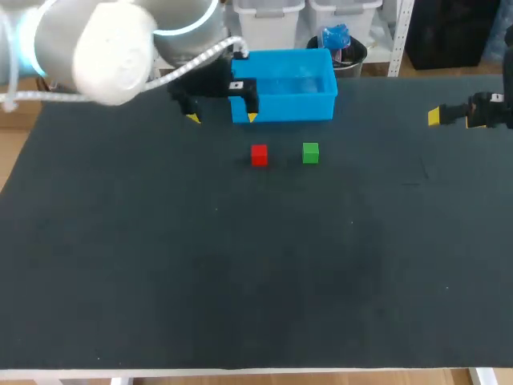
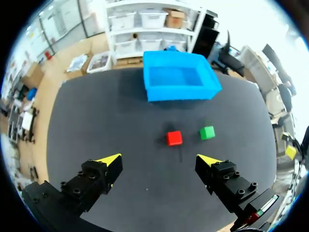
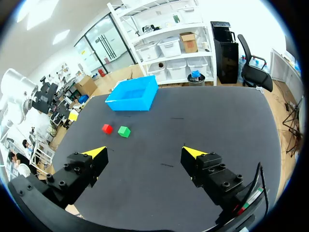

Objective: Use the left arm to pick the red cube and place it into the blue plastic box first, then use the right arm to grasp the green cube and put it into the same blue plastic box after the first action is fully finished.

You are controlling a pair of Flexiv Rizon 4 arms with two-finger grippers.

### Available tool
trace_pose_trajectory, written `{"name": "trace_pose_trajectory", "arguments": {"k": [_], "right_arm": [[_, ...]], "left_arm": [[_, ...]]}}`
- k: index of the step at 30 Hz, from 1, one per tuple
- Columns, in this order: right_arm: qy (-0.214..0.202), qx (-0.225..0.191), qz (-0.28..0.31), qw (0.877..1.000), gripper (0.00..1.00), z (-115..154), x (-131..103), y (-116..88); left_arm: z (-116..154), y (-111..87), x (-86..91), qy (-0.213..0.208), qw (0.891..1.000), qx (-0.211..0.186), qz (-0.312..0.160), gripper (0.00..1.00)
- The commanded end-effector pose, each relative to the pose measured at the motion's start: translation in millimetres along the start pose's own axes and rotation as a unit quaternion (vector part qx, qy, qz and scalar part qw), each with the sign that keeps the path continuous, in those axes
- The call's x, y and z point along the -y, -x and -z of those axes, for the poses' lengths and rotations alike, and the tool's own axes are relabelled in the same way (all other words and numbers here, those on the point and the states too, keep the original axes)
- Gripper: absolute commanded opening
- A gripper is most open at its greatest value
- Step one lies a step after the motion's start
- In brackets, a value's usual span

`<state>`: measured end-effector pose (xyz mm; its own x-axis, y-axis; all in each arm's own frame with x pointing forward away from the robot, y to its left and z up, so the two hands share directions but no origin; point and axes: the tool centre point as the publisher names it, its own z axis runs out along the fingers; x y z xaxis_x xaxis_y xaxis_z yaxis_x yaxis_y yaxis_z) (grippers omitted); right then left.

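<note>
the left gripper (image 1: 223,117) hangs wide open and empty at the near left corner of the blue box (image 1: 321,100) in the head view. the right gripper (image 1: 449,115) sits well apart at the right edge of the worktop (image 1: 240,265). the red cube (image 1: 259,155) and green cube (image 1: 310,152) lie side by side on the worktop, just in front of the box.

in the left wrist view the left gripper (image 2: 159,159) holds nothing. the red cube (image 2: 174,138) is ahead, the green cube (image 2: 207,132) beside it, the box (image 2: 178,76) beyond.

in the right wrist view the right gripper (image 3: 144,152) is wide open and empty, with the cubes and box far ahead.
</note>
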<state>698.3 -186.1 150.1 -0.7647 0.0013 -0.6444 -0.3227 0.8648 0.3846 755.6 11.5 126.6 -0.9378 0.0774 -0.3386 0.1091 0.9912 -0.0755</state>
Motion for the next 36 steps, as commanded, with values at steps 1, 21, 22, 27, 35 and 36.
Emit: {"name": "trace_pose_trajectory", "arguments": {"k": [1, 21, 22, 27, 35, 36], "right_arm": [[-0.001, 0.000, 0.000, 1.000, 1.00, -1, 0, 0], [-0.001, 0.000, 0.000, 1.000, 1.00, -1, 0, 0], [-0.001, 0.000, 0.000, 1.000, 1.00, -1, 0, 0], [-0.001, 0.000, 0.000, 1.000, 1.00, -1, 0, 0], [-0.001, 0.000, 0.000, 1.000, 1.00, -1, 0, 0], [-0.001, 0.000, 0.000, 1.000, 1.00, -1, 0, 0]], "left_arm": [[-1, 4.8, 5.1, 0.035, 0.999, -0.010, -0.001, 1.00], [-13, 9.8, 28.6, 0.059, 0.998, -0.007, 0.008, 1.00], [-16, 10.5, 31.4, 0.063, 0.998, -0.006, 0.008, 1.00], [-31, 6.3, 41.2, 0.062, 0.997, -0.016, 0.033, 1.00], [-47, 0.8, 47.3, 0.052, 0.997, -0.025, 0.058, 1.00], [-47, 0.8, 47.5, 0.052, 0.997, -0.023, 0.060, 1.00]]}}
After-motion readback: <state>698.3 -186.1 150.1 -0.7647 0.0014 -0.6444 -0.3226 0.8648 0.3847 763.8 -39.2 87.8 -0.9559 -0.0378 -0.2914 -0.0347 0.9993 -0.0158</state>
